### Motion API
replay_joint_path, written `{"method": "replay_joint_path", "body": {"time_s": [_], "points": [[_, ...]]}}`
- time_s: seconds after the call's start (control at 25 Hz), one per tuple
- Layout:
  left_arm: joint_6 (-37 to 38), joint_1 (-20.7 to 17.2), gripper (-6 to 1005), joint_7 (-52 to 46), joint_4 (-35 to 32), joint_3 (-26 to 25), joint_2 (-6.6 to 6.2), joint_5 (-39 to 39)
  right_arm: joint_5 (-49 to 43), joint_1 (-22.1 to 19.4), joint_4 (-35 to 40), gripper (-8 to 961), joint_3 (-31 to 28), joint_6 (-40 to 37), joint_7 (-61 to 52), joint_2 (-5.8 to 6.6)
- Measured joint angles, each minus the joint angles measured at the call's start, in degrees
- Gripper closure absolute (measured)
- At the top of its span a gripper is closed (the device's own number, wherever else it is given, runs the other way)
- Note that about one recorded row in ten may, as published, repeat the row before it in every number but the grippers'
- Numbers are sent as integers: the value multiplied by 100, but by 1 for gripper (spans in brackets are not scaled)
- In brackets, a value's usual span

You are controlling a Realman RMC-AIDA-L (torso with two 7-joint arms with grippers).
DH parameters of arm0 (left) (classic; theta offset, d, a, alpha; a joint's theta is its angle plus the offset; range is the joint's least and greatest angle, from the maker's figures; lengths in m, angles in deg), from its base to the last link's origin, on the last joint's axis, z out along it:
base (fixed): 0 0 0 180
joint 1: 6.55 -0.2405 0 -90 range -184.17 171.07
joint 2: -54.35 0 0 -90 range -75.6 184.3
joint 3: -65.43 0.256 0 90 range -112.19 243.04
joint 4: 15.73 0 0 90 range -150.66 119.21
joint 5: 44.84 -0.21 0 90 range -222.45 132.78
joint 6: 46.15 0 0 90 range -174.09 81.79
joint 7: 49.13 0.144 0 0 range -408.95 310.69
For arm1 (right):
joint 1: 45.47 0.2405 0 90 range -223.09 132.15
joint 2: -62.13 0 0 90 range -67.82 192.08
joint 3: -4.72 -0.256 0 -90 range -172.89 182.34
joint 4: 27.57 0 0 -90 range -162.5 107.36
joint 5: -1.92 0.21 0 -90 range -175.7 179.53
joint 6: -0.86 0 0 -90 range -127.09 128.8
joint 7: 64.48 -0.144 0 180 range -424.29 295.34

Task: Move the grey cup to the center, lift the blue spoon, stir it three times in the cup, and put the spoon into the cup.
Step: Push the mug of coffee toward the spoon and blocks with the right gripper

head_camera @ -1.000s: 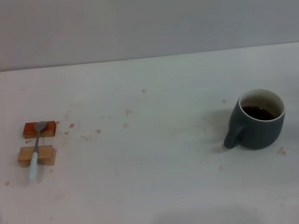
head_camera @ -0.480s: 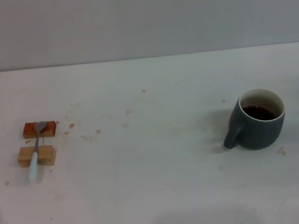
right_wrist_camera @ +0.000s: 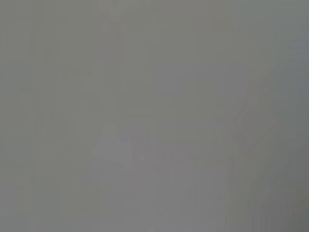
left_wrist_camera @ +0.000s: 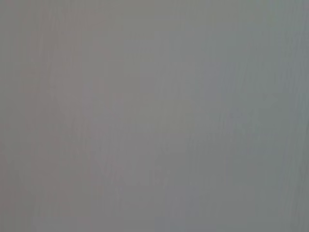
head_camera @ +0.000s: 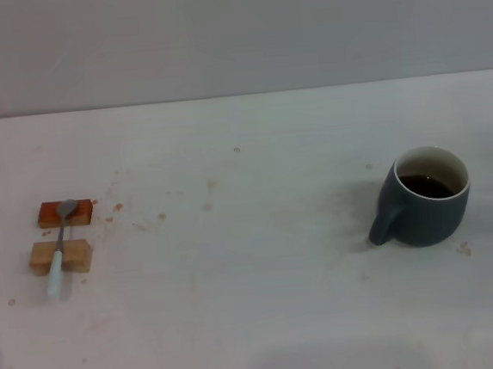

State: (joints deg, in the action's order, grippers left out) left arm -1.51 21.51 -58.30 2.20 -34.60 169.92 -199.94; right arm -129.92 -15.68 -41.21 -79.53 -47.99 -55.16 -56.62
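The grey cup [head_camera: 425, 196] stands upright on the right side of the white table in the head view, handle toward the left front, with dark brown liquid inside. The blue spoon [head_camera: 59, 248] lies at the far left across two blocks, its grey bowl on the orange block [head_camera: 65, 212] and its pale blue handle over the tan block [head_camera: 59, 257], pointing toward the front. Neither gripper shows in any view. Both wrist views show only a plain grey surface.
The white table [head_camera: 253, 262] has small reddish-brown stains between the blocks and the middle. A grey wall runs behind the table's far edge.
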Motion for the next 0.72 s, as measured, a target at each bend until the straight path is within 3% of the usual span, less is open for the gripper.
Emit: {"method": "replay_joint_path", "body": {"time_s": [0.16, 0.56, 0.72], "points": [[-2, -13, 302, 2, -2, 0, -16, 9, 0, -9, 4, 715, 193, 12, -16, -30], [-1, -3, 302, 3, -26, -84, -57, 7, 61, -36, 21, 932, 832, 258, -192, -111], [0, -2, 302, 3, -26, -85, -60, 6, 62, -86, 19, 940, 1058, 330, -421, -113]]}}
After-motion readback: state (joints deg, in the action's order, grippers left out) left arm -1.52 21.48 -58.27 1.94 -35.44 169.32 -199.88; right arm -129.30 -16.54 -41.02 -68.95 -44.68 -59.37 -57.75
